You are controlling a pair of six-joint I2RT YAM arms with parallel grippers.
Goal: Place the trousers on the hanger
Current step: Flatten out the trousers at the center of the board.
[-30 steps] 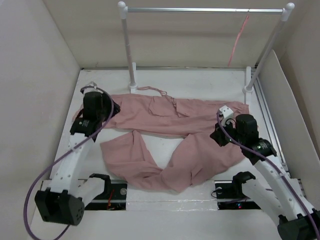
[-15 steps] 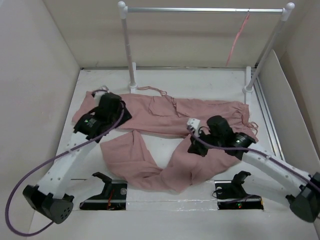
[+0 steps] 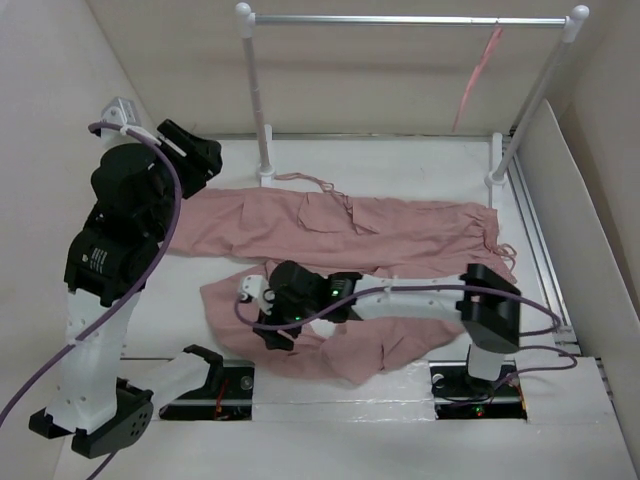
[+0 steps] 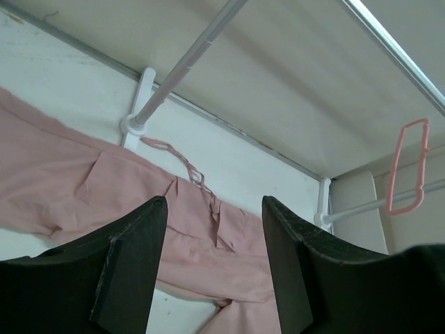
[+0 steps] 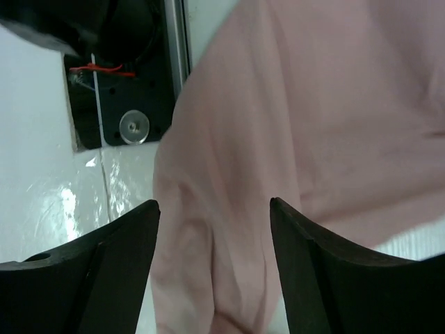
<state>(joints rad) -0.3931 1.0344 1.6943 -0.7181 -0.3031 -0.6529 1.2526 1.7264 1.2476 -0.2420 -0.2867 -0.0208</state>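
The dusty-pink trousers [image 3: 400, 228] lie spread on the white table, one leg across the back and the other folded toward the front [image 3: 330, 350]. The thin pink hanger [image 3: 482, 72] hangs from the rail at the back right, and it also shows in the left wrist view [image 4: 410, 167]. My left gripper [image 3: 195, 160] is raised high at the back left, open and empty [image 4: 214, 202], pointing nearly level toward the back wall. My right gripper [image 3: 268, 325] reaches far left, low over the front leg, open [image 5: 214, 205], with the fabric [image 5: 306, 125] below its fingers.
A white-and-metal garment rail stand [image 3: 262, 100] spans the back of the table, its feet beside the trousers. Beige walls close in the left, back and right. The left arm's black base mount [image 5: 118, 90] sits just beyond the fabric's front edge.
My left arm has lifted off the trousers and swung up to the back left. My right arm has swept left across the trousers to the front leg and its jaws have opened.
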